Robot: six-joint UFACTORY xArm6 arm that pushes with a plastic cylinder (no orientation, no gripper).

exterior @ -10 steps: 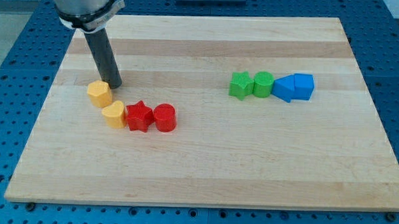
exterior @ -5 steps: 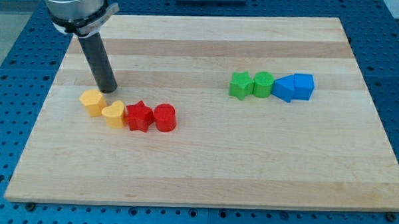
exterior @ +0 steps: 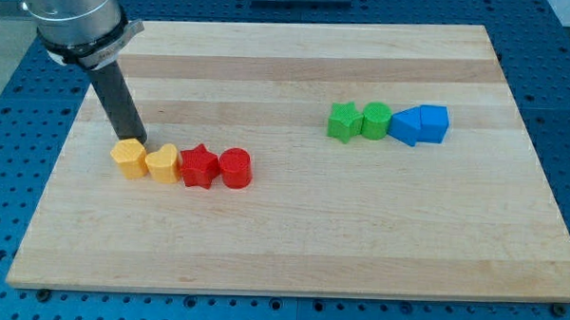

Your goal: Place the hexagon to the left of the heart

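The yellow hexagon (exterior: 128, 158) lies on the wooden board (exterior: 292, 217) at the view's left, touching the left side of the yellow heart (exterior: 162, 162). My tip (exterior: 134, 138) stands just above the hexagon's top edge, right at it or touching it. The dark rod rises up and to the left from the tip.
A red star (exterior: 198, 166) and a red cylinder (exterior: 235, 168) continue the row to the right of the heart. At the view's right stand a green star (exterior: 343, 122), a green cylinder (exterior: 376, 120) and two blue blocks (exterior: 420, 124) in a row.
My tip has moved left and down. The hexagon has slid down and left from above the heart to sit beside its left side. The heart has barely moved.
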